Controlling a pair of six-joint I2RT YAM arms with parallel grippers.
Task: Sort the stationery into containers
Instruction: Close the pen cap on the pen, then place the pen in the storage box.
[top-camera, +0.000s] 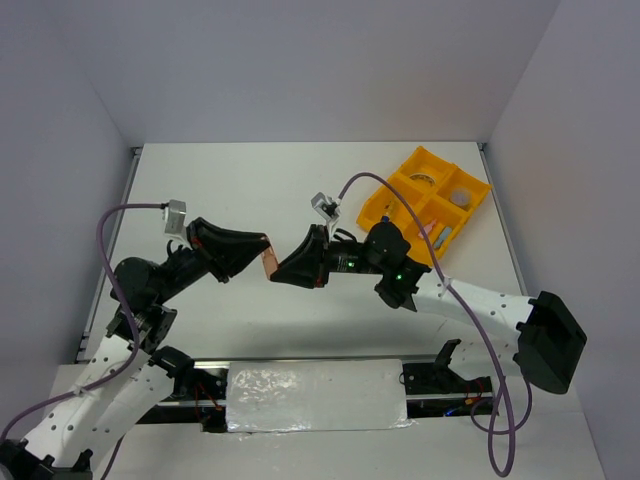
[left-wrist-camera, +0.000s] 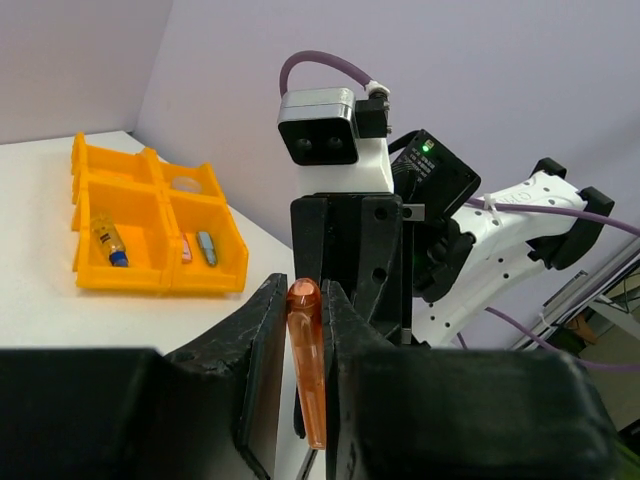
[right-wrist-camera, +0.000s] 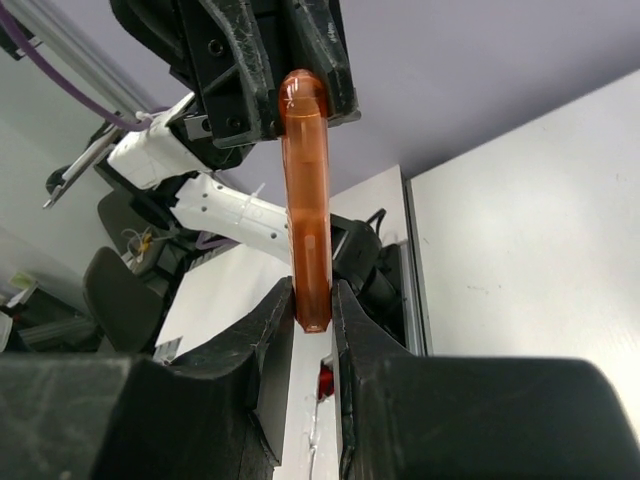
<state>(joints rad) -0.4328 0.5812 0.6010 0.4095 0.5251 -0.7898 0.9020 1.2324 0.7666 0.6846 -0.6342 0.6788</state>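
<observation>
Over the middle of the white table (top-camera: 250, 190) the two arms met nose to nose, and between them hung an orange stick (top-camera: 268, 257), clear of the tabletop. The right gripper (top-camera: 285, 270) was clenched on one end of it; in its own wrist view the fingers (right-wrist-camera: 275, 330) pinched the flat end of the stick (right-wrist-camera: 305, 200) tight. The left gripper (top-camera: 256, 246) had the other, rounded end. Seen from the left wrist, the stick (left-wrist-camera: 306, 350) stood nearly upright between the fingers (left-wrist-camera: 262, 350), which lay against it on both sides, so both grippers were grasping it at once.

The yellow-orange tray (top-camera: 378, 205) sat well apart, at the far right of the table, turned at an angle to the table's edges. From the left wrist I could see a pink stick (left-wrist-camera: 186, 250) and a blue stick (left-wrist-camera: 206, 247) lying side by side in one compartment. A clear pen-like piece (left-wrist-camera: 108, 243) with a blue tip lay in the compartment beside them. From above, a grey-white round piece (top-camera: 460, 198) showed in another compartment.
</observation>
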